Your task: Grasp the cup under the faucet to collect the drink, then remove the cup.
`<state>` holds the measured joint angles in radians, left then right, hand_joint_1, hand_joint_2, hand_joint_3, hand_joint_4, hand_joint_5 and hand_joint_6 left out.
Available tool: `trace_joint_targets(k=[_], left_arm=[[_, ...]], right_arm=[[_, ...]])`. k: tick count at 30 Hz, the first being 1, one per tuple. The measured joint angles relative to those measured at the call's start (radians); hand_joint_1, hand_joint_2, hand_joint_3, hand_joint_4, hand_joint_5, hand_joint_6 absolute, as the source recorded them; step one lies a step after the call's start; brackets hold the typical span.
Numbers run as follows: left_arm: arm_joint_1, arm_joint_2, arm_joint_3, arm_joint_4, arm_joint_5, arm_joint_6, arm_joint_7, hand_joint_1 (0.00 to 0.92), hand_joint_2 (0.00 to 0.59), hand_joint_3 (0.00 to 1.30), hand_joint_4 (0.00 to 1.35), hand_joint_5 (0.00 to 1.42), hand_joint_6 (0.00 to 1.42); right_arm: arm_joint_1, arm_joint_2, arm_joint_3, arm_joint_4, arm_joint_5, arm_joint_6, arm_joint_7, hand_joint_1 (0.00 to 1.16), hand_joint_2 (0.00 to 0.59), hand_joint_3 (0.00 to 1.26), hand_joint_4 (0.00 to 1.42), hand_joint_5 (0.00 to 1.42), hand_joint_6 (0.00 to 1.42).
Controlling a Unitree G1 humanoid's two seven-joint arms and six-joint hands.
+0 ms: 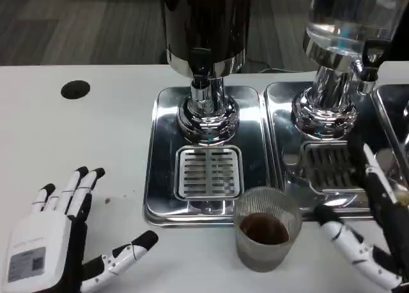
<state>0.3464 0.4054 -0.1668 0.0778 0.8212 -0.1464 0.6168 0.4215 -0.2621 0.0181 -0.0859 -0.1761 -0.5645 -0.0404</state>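
Observation:
A clear ribbed cup (265,229) with dark drink in its bottom stands on the white table just in front of the left drip tray (208,173). Above that tray's grate hangs the dark dispenser's faucet (200,82). My right hand (369,226) is at the right edge, fingers spread, its thumb lying just right of the cup and not touching it. My left hand (61,242) hovers open above the table at the lower left, well away from the cup.
A second dispenser (345,25) with clear liquid stands on its own tray (326,159) at the right, close behind my right hand. A black round hole (75,89) marks the table at the far left.

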Motion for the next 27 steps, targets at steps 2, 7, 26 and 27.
trace_joint_targets(k=[2,7,26,27], left_arm=[[0.003,0.0,0.015,0.0,-0.026,-0.009,0.001,0.0,0.074,0.17,0.0,0.18,0.1],[0.015,-0.003,0.03,-0.028,-0.035,-0.011,-0.01,0.0,0.087,0.17,0.0,0.17,0.1],[0.129,-0.032,-0.087,-0.125,0.142,0.011,0.035,0.0,0.09,0.16,0.0,0.16,0.1],[0.129,-0.034,-0.089,-0.125,0.147,0.013,0.038,0.0,0.09,0.16,0.0,0.16,0.1]], right_arm=[[-0.019,0.02,-0.044,-0.008,-0.069,0.017,-0.052,0.2,0.503,0.14,0.05,0.0,0.04],[-0.1,0.013,-0.07,0.018,-0.335,0.138,-0.171,0.12,0.567,0.11,0.0,0.0,0.0],[-0.255,-0.201,0.143,0.373,-0.779,0.328,-0.521,0.06,0.586,0.07,0.0,0.0,0.0],[-0.255,-0.208,0.147,0.375,-0.778,0.322,-0.531,0.06,0.586,0.07,0.0,0.0,0.0]])
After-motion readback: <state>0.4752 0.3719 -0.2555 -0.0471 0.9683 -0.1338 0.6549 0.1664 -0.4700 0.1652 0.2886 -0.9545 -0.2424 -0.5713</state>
